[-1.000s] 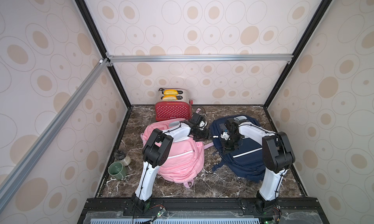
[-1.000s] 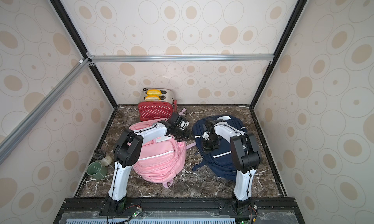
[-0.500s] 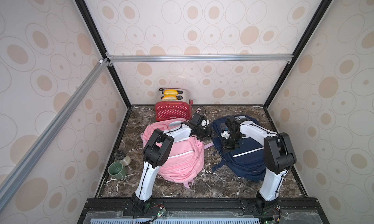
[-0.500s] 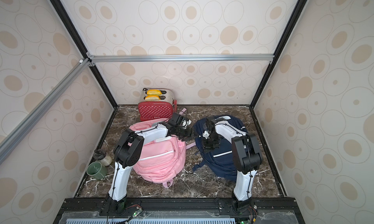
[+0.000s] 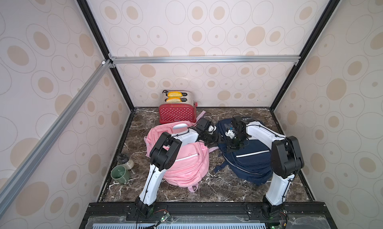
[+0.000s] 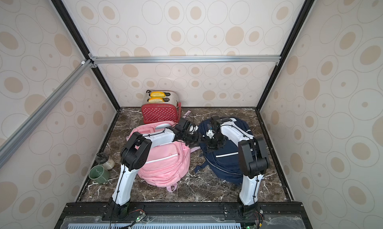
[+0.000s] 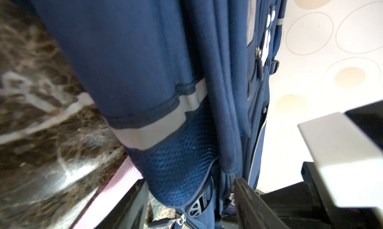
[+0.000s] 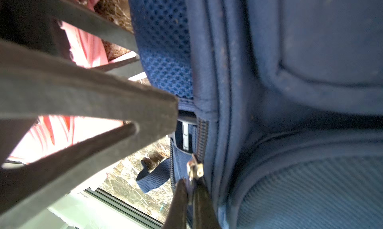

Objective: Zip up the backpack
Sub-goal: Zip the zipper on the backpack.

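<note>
Lying toward the right rear corner of the counter (image 5: 207, 188): navy backpack (image 5: 248, 159). Zipper pull (image 8: 194, 169) is pinched by the closed right gripper (image 8: 191, 188). Mesh side (image 7: 176, 165) is straddled by the left gripper (image 7: 189, 181), jaws apart, unclamped. Risk: unbraced fabric may be dragged and the pull lost.

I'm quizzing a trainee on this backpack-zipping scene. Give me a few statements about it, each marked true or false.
1. The right end effector is shut on the zipper pull of the navy backpack. True.
2. The toaster is blue. False: it is red.
3. The mug sits on the pink backpack. False: it sits on the tabletop, apart from that backpack.
4. The left end effector is at the navy backpack's side. True.
</note>
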Available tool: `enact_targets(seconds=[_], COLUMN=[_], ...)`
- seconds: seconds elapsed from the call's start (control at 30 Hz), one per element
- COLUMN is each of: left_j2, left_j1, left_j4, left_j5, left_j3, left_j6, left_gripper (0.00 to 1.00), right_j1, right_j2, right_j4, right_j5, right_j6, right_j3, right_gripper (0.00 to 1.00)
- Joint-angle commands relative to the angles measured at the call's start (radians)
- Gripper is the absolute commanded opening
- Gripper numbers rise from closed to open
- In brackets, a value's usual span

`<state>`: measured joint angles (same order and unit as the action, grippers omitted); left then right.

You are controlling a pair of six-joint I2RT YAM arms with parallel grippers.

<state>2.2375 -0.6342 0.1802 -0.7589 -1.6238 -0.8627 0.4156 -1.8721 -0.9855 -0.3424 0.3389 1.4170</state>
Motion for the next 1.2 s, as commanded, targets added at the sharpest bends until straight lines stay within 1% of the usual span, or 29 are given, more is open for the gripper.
enact_targets(seconds=[0.0,0.1,0.23,0.37,0.5,0.63,0.77,0.97,1.1,1.17], left_j2=[-0.030,-0.028,-0.016,-0.009,-0.003,0.033,-0.018,-0.059,-0.064,-0.050], left_j1=[0.006,0.013,0.022,0.021,0.023,0.025,0.046,0.062,0.062,0.061], left_j4=[0.023,-0.002,-0.084,-0.108,-0.096,-0.037,0.001,0.109,0.092,0.047], left_j5=[-0.010,-0.023,-0.067,-0.069,-0.062,-0.077,-0.051,-0.029,-0.021,-0.033], left_j3=[-0.060,-0.067,-0.064,-0.073,-0.078,-0.108,-0.081,-0.131,-0.135,-0.130], left_j6=[-0.019,-0.059,-0.159,-0.191,-0.192,-0.182,-0.155,-0.098,-0.116,-0.151], left_gripper=[0.67,0.67,0.63,0.54,0.51,0.48,0.49,0.49,0.49,0.49], right_j1=[0.007,0.008,0.013,0.018,0.022,0.024,0.025,0.025,0.025,0.025], right_j2=[0.031,0.031,0.031,0.028,0.031,0.028,0.031,0.028,0.027,0.028], right_j4=[0.003,0.008,0.012,0.019,0.028,0.030,0.023,0.035,0.038,0.040], right_j5=[-0.003,-0.003,0.000,0.001,-0.003,-0.001,0.014,0.009,0.010,0.008], right_j6=[-0.023,-0.024,-0.029,-0.029,-0.030,-0.030,-0.037,-0.034,-0.031,-0.032], right_j3=[0.014,0.008,0.006,0.006,0.006,0.009,0.005,0.002,0.002,0.004], right_gripper=[0.00,0.00,0.00,0.00,0.00,0.00,0.00,0.00,0.00,0.00])
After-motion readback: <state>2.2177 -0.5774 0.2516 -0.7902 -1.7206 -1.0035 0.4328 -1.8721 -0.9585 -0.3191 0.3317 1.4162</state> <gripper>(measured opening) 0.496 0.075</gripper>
